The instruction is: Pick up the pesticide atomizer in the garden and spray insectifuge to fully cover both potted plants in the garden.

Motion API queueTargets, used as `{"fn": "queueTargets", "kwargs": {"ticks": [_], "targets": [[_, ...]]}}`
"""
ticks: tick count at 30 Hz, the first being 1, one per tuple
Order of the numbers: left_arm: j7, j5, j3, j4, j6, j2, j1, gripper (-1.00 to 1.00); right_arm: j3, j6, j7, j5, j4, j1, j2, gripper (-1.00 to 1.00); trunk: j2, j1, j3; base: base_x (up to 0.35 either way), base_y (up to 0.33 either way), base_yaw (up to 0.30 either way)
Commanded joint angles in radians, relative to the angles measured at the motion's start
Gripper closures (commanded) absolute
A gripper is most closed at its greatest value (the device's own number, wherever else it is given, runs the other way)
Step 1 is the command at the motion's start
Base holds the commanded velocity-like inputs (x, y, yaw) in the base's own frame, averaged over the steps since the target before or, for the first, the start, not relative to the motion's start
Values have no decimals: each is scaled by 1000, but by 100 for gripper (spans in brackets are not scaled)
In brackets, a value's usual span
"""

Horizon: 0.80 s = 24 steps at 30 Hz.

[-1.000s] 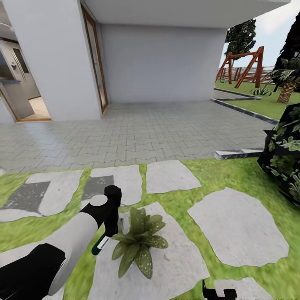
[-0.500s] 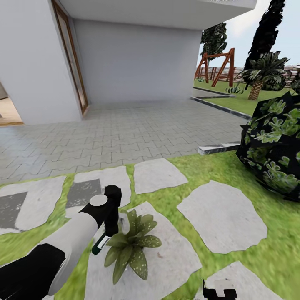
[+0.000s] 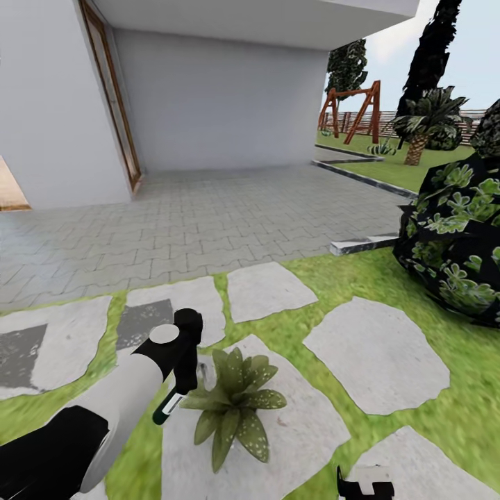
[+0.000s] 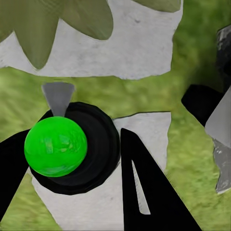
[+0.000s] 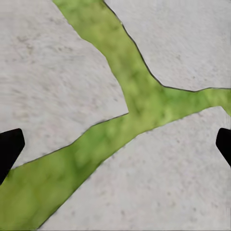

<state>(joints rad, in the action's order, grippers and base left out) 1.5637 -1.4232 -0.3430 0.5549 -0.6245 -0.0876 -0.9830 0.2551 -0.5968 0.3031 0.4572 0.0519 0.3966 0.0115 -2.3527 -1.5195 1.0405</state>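
In the head view my left gripper (image 3: 185,380) hangs low over a stepping stone, shut on the pesticide atomizer (image 3: 167,410), a slim dark green bottle with a white band pointing down and left. Just to its right a potted plant (image 3: 236,406) stands on the stone, with a natural pattern of whitish specks on its near leaves. The left wrist view looks along the atomizer (image 4: 72,147) end-on, between the black fingers (image 4: 144,192), with the plant's leaves (image 4: 48,24) beyond. My right gripper (image 3: 364,483) sits at the bottom edge, and in the right wrist view the gripper (image 5: 115,144) stands open above stone and grass.
Grey stepping stones (image 3: 378,351) lie in the lawn (image 3: 292,333) around me. A large dark shrub (image 3: 455,239) stands at the right. Beyond the lawn are a paved terrace (image 3: 208,222), a white house wall (image 3: 222,97) with a wooden door frame, and a red swing frame (image 3: 354,111).
The whole view has swung to the right, so the house doorway slid off to the left and the shrub came further in. My left arm holds the same pose with the atomizer.
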Motion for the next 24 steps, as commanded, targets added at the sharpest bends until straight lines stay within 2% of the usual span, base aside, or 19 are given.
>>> {"fn": "queueTargets", "kwargs": {"ticks": [1,3,9,12,14,19,24], "targets": [[7,-5,-2,1,-11,0,0,100,6,-3,6,11,-1,1,0,-100,0,0,1,127,304,-6],[7,-5,-1,1,-11,0,0,100,6,-3,5,11,-1,1,1,-100,0,0,1,133,304,-82],[7,-6,-1,-7,-9,0,0,100,6,-3,5,11,-1,1,0,-100,0,0,1,78,265,-275],[7,-6,-13,-7,-9,-1,2,100,6,-3,6,11,-1,1,0,-100,0,0,1,6,35,-194],[7,-6,-21,-7,-9,0,26,100,6,-3,7,11,-1,1,1,-100,0,0,1,1,5,-29],[7,-5,-25,-8,-9,10,50,100,7,-3,6,11,-1,1,0,-100,0,0,1,0,1,-4],[7,-3,-24,3,-10,7,52,100,6,-3,6,11,-1,1,1,-100,0,0,1,0,0,0]]}}
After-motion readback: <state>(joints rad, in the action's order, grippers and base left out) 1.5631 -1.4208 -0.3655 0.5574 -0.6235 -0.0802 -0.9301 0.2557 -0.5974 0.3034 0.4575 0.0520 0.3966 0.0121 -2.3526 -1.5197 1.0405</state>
